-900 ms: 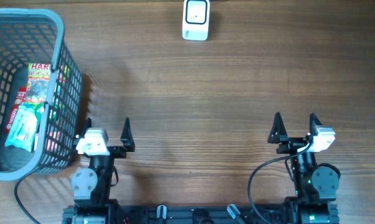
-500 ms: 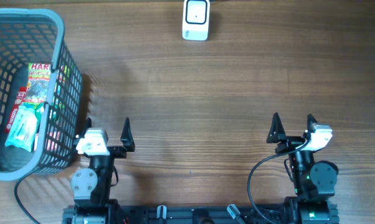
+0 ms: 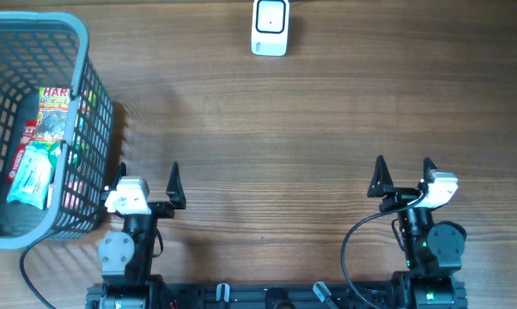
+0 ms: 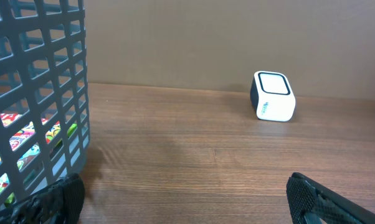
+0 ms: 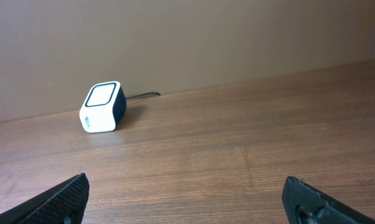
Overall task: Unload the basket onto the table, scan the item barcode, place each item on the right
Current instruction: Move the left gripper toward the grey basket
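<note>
Right gripper [image 3: 404,167] nudged slightly left since a sec ago, left gripper [image 3: 148,172] unchanged, both wide & empty; snack packs [image 3: 35,167] in basket [image 3: 35,19] at left, scanner [image 3: 270,26] far centre: pick not begun.

Grey mesh basket [image 3: 35,18] on wooden table [image 3: 327,120], far left.

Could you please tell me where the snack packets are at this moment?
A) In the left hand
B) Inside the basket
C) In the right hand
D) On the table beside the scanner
B: the overhead view shows the packets lying inside the basket at the table's left side.
</note>
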You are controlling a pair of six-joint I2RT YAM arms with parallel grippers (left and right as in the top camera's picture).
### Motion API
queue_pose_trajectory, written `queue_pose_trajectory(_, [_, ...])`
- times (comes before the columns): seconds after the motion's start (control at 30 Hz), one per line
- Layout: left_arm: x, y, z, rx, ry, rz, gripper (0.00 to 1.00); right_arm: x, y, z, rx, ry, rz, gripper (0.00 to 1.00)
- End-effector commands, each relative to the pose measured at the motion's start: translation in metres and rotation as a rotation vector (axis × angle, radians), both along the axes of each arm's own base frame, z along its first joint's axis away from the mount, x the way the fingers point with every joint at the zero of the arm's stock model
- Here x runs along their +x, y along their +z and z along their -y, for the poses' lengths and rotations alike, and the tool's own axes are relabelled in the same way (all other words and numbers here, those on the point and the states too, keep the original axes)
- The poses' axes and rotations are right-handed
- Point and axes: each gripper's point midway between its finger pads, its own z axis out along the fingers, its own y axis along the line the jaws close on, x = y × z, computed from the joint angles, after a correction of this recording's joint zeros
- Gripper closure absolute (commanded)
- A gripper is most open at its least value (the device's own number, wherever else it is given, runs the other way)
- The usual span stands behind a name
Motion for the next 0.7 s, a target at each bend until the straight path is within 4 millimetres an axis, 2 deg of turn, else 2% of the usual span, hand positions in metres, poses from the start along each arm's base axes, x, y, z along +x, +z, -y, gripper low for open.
queue_pose_trajectory(0.0, [0.0002,-0.0028,0.0024,-0.014,-0.011,0.001,0.0,0.0002,-0.0018,-0.0044,0.006,0.023,-0.007,0.0])
queue_pose_trajectory(0.67, [0.0014,-0.0092,0.0025,-0.026,-0.01,-0.028,0.0,0.0003,-0.0019,-0.0044,0.006,0.023,-0.007,0.0])
